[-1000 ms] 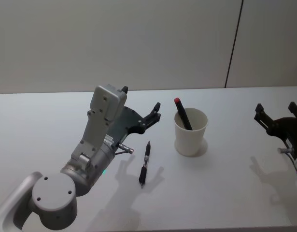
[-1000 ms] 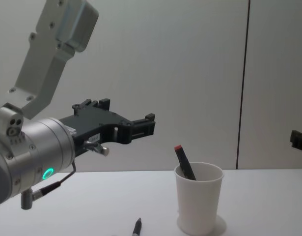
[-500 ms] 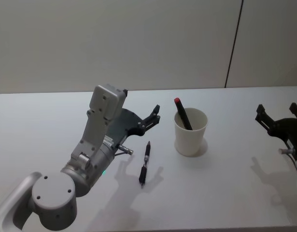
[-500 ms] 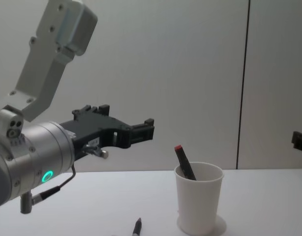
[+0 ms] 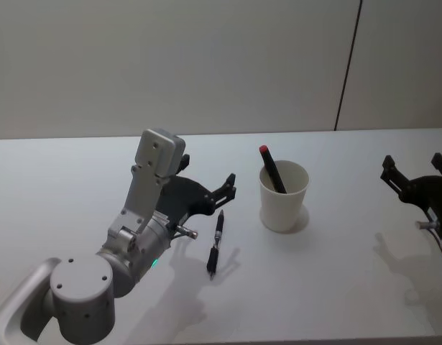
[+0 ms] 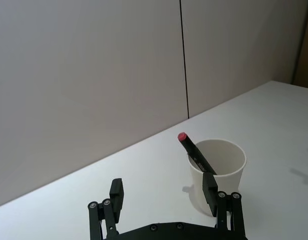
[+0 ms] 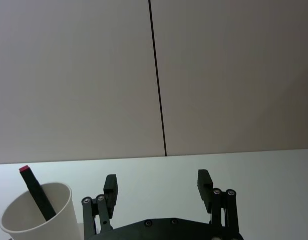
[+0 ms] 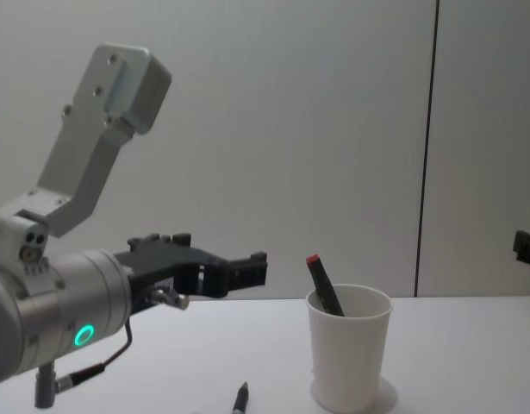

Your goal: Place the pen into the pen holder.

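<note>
A black pen (image 5: 216, 244) lies flat on the white table, a short way left of the pen holder; its tip (image 8: 240, 399) shows low in the chest view. The pen holder (image 5: 283, 195) (image 8: 346, 354) (image 6: 219, 170) (image 7: 36, 212) is a white paper cup standing upright with a red-capped black pen (image 5: 272, 169) (image 6: 194, 150) leaning inside. My left gripper (image 5: 208, 172) (image 8: 217, 259) (image 6: 163, 190) hovers open just above and behind the lying pen, holding nothing. At the right edge of the table, my right gripper (image 5: 412, 164) (image 7: 157, 183) is parked open and holds nothing.
The white table (image 5: 335, 273) runs wide on both sides of the cup. A grey wall with a dark vertical seam (image 5: 348, 65) stands behind it. My left arm's grey links (image 5: 145, 208) rise over the table's left part.
My left gripper has come down and slightly back toward the lying pen. The pen, the cup and the right gripper have not moved.
</note>
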`<state>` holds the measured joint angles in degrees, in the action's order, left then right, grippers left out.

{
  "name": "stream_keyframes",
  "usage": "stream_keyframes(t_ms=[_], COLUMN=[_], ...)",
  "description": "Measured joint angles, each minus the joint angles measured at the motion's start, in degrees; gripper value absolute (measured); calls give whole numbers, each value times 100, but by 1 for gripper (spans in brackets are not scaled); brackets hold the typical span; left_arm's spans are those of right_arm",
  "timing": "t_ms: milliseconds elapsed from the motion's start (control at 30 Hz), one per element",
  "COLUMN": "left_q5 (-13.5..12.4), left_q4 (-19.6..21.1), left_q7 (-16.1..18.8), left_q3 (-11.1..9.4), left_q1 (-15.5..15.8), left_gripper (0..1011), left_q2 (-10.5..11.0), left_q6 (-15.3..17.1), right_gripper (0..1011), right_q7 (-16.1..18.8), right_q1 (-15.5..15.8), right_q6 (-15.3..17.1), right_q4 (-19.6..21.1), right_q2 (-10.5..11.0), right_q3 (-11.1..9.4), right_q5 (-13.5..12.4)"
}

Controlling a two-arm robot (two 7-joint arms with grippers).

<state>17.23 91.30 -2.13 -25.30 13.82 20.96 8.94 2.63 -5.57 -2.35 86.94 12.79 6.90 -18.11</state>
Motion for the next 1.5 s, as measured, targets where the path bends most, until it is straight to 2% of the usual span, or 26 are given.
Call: stream_keyframes(t_ms=[367,767,1167,1500], left_q5=[262,340,130,-57], left_q4=[-242,-466,-678,-890], left_q7=[-174,-230,-276,-383], left_q3=[16,4,-37,-79], left_q1=[77,172,315,403], left_gripper=[1004,1004,1004,1004], left_q2=[-95,-205,-317,-391], left_q6=[555,1146,1840,2165], right_gripper=[1001,1001,1001,1001], right_q7=[0,1,1,1], right_q1=[3,3,3,3], right_q6=[0,-1,-1,0], right_q4=[0,0,0,0], right_q2=[1,1,1,1], right_q3=[1,1,1,1], right_q5=[0,1,1,1])
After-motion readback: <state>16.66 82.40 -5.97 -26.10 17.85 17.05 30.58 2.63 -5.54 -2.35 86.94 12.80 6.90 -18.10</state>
